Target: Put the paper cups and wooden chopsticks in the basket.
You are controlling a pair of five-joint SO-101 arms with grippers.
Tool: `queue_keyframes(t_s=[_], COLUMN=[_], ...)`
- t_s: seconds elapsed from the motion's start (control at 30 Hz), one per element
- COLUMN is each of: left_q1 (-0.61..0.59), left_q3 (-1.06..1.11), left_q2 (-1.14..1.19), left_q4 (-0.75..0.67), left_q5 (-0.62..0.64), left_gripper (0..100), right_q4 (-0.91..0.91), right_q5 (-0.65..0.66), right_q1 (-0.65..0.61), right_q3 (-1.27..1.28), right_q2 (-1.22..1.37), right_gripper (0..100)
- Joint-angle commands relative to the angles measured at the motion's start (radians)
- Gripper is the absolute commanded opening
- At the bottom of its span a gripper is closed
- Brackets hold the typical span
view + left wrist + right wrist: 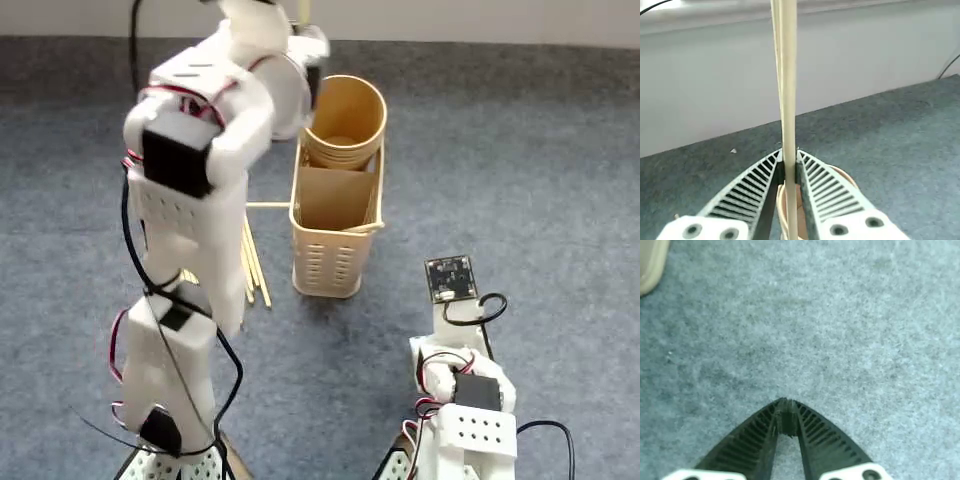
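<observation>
Slim wooden chopsticks (786, 75) between left arm's ribbed white fingers (752, 186)

A grey-blue carpet (520, 150) covers the table. A tan slotted basket (335, 240) stands upright on it near the middle. Several wooden chopsticks (255, 270) lie loose on the carpet just beside the basket, on the left arm's side. The two arm bases (165, 460) sit at the near edge.

basket (325, 262): beige, slotted, upright on bench | paper cups (345, 125): nested, upright, far compartment | chopsticks (254, 268): loose beside basket | held pair (785, 75): upright, clamped in left hand (789, 156)
</observation>
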Motion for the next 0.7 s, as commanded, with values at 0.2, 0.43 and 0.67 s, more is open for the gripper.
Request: queue_keyframes(t_s=[0.2, 0.43, 0.67], left_q1=[0.099, 0.12, 0.119], left_q3=[-0.053, -0.05, 0.021], left_q2=[-0.056, -0.05, -0.05], left_q4=[-0.018, 0.109, 0.107], left_q5=[0.035, 0.118, 0.12], left_gripper=[0, 0, 1], right_q4=[-0.013, -0.013, -0.013], right_q5=[0.011, 0.011, 0.011], right_q1=[0.008, 0.008, 0.008], right_q3=[-0.004, -0.004, -0.004], right_q2=[-0.01, -0.01, -0.01], right_gripper=[0.5, 0.5, 0.5])
